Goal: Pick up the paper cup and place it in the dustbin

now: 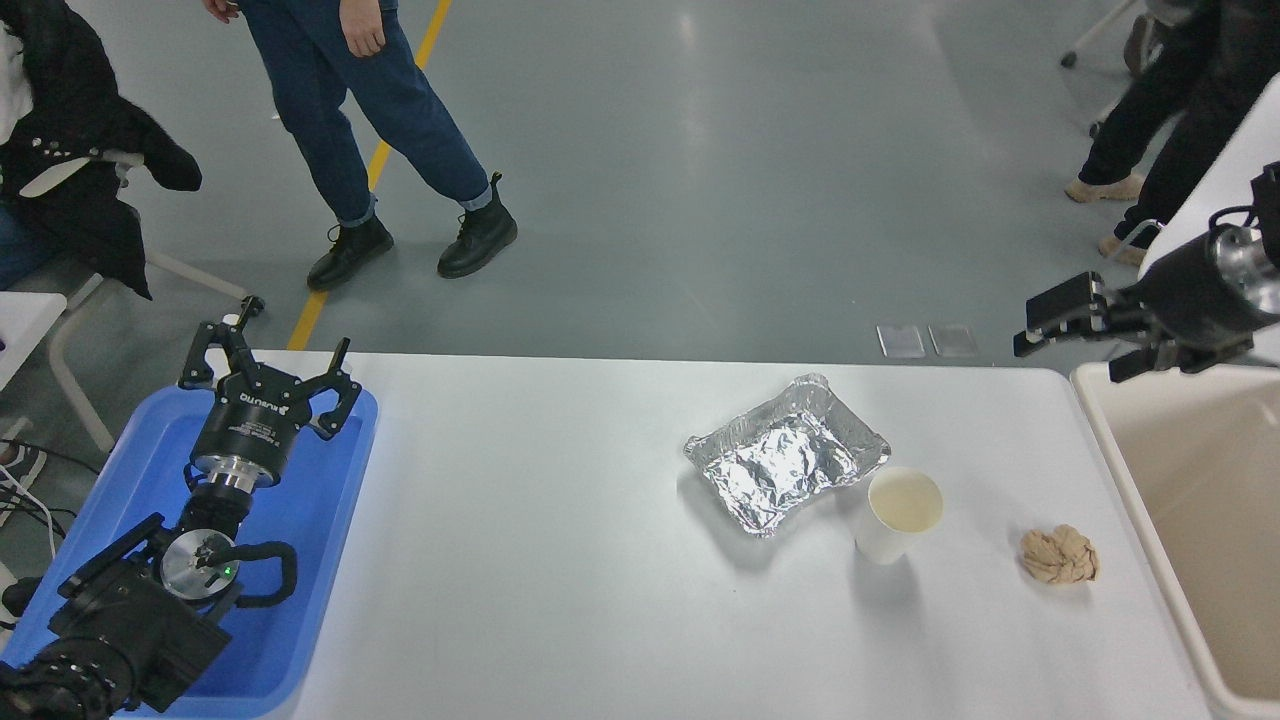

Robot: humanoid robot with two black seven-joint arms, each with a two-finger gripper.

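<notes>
The white paper cup (897,517) stands upright on the white table (560,560), right of centre, just beside the foil tray's near right corner. The beige dustbin (1103,428) stands at the table's right edge, its inside showing bare. My right gripper (1070,345) hangs high at the right edge, above the dustbin's far corner, pointing mostly down, open and empty, well away from the cup. My left gripper (268,365) is parked open over the blue tray at the lower left.
A crumpled silver foil tray (787,453) lies left of and behind the cup. A tan crumpled paper ball (1058,555) lies between the cup and the dustbin. A blue plastic tray (300,560) sits at the left. People stand on the floor beyond the table.
</notes>
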